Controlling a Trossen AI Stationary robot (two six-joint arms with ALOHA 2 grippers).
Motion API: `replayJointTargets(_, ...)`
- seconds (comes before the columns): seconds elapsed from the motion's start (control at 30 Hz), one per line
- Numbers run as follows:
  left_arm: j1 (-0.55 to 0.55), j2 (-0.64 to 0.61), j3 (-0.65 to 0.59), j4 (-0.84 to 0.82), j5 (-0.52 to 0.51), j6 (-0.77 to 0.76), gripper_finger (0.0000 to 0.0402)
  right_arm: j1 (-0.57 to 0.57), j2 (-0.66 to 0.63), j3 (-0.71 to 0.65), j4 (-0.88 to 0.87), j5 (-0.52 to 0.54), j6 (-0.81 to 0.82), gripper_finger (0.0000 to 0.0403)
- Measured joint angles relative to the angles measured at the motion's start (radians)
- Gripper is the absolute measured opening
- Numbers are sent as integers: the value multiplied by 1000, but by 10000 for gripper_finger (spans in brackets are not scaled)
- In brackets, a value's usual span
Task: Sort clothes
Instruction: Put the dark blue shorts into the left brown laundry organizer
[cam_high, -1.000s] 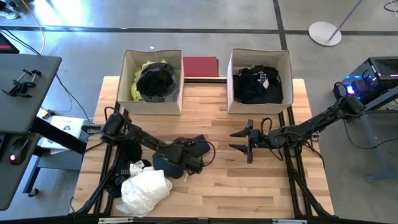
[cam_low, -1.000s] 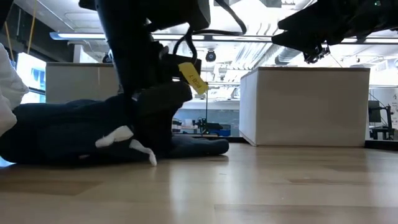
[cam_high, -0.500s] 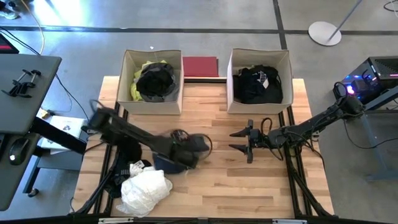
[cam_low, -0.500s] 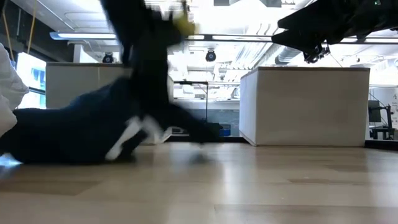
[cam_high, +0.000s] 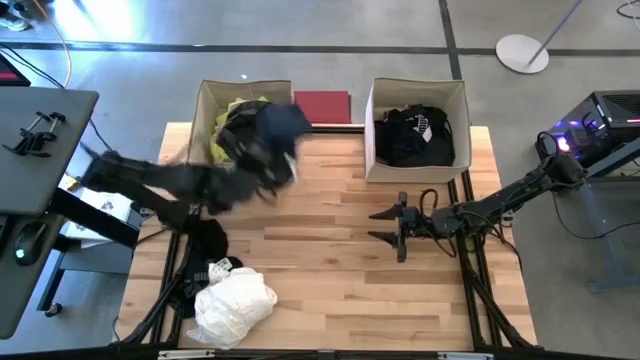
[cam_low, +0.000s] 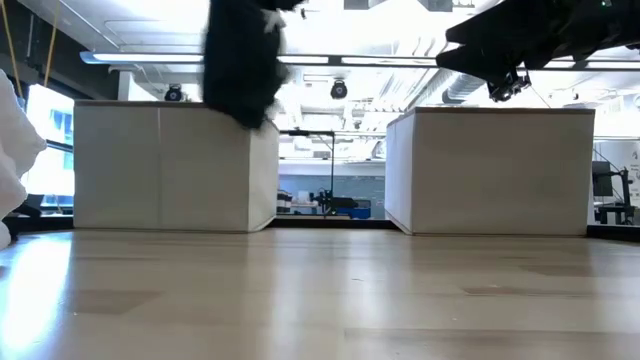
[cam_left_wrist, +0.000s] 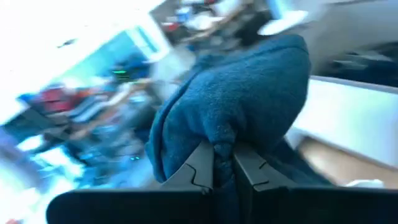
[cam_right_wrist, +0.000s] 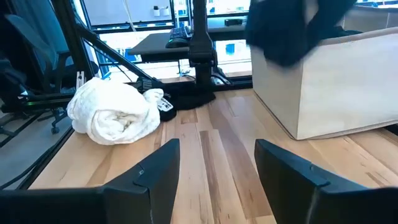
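Note:
My left gripper (cam_high: 260, 157) is shut on a dark navy garment (cam_high: 281, 124), raised above the table at the right wall of the left beige box (cam_high: 203, 120). In the low view the garment (cam_low: 240, 60) hangs above that box (cam_low: 175, 165). The box holds a neon yellow piece (cam_high: 221, 135) and a black piece (cam_high: 240, 130). The right box (cam_high: 460, 125) holds black clothes (cam_high: 412, 135). A white garment (cam_high: 235, 300) lies bunched on the table's near left. My right gripper (cam_high: 385, 226) waits open over the table, right of centre. My left gripper pinches a bunched fold of the navy garment (cam_left_wrist: 224, 138) between its two shut fingers (cam_left_wrist: 200, 167). The cloth bulges out beyond the fingertips. The garment is lifted clear of the table and hangs slack below the gripper.
A flat dark red board (cam_high: 322, 105) lies between the two boxes at the far edge. A black piece of cloth (cam_high: 208, 240) lies by the white garment. Bare wood (cam_high: 340, 280) spans the table's middle and near right.
My left gripper has shut on the navy garment, which lay on the table's middle left. It has then swung up and toward the far edge, to the left box. The garment has been lifted clear of the table.

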Motion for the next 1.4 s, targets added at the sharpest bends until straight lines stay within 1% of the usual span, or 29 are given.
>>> replayJointTargets(0.07, 93, -44, 0, 81, 1, 140, 7, 0, 0, 0, 2, 10, 0, 197)
replayJointTargets(0.13, 205, -75, 0, 144, 49, 236, 7, 0, 0, 0, 1, 19, 0, 197)
replayJointTargets(0.17, 266, -86, 0, 170, 91, 262, 7, 0, 0, 0, 2, 20, 0, 197)
replayJointTargets(0.23, 391, -98, 0, 185, 208, 276, 5, 0, 0, 0, 2, 20, 0, 197)
replayJointTargets(0.33, 566, -84, -2, 179, 399, 245, 3, 0, 0, 0, 1, 20, 0, 197)
replayJointTargets(0.4, 650, -65, -30, 177, 477, 212, 3, 0, 0, 0, 1, 20, 2, 197)
replayJointTargets(0.47, 711, -41, -72, 166, 518, 173, 2, 0, 0, 0, 0, 20, 2, 197)
replayJointTargets(0.6, 784, 12, -201, 123, 592, 110, 1, 1, 0, 0, -12, 19, 17, 197)
replayJointTargets(0.73, 836, 77, -352, 104, 709, 33, 1, 1, 0, 0, -30, 19, 28, 197)
replayJointTargets(0.83, 888, 137, -445, 126, 802, -55, 1, 1, 0, 0, -28, 19, 27, 197)
replayJointTargets(0.93, 936, 197, -504, 172, 864, -122, 1, 1, 0, 0, -27, 19, 27, 197)
replayJointTargets(1.03, 968, 249, -525, 219, 910, -159, 1, 1, 0, 0, -27, 20, 26, 197)
replayJointTargets(1.1, 982, 259, -526, 241, 945, -173, 1, 0, 0, 0, -27, 21, 26, 197)
replayJointTargets(1.17, 986, 259, -523, 252, 955, -199, 1, 0, 0, 0, -27, 23, 27, 197)
replayJointTargets(1.27, 987, 230, -474, 188, 973, -233, 15, 0, 0, 0, -28, 24, 29, 197)
replayJointTargets(1.33, 986, 199, -423, 125, 987, -218, 35, 0, 0, 0, -29, 23, 34, 197)
replayJointTargets(1.4, 981, 167, -357, 27, 993, -206, 62, 0, 0, 0, -29, 24, 38, 197)
